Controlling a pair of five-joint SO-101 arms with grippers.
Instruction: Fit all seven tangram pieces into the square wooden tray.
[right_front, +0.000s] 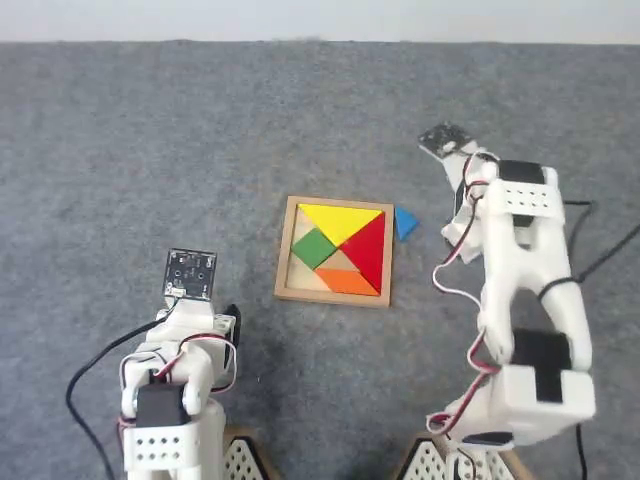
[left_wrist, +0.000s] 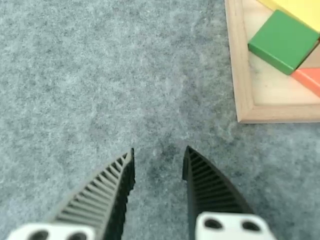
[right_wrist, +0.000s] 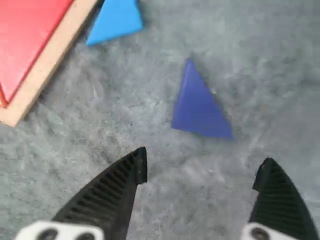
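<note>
Left gripper (left_wrist: 159, 150): jaws were slightly apart, empty, over the grey surface (left_wrist: 75, 75) near the tray (left_wrist: 239, 75) corner.
Right gripper (right_wrist: 205, 156): jaws were wide apart, empty, near the dark blue triangle (right_wrist: 200, 107).
Light blue triangle (right_wrist: 116, 20): lay just beside the tray rim.
Tray contents: yellow triangle (right_front: 340, 220), red triangle (right_front: 372, 250), green square (right_front: 313, 248), orange piece (right_front: 350, 282).

Two white plastic robot arms: left arm (right_front: 172, 402) at seven o'clock, right arm (right_front: 520, 262) at four o'clock. Black motor blocks mark the joints; black, red and white cables loop alongside. The left gripper (left_wrist: 159, 150) and right gripper (right_wrist: 205, 155) have black, ribbed, pointed fingers on white mounts.
</note>
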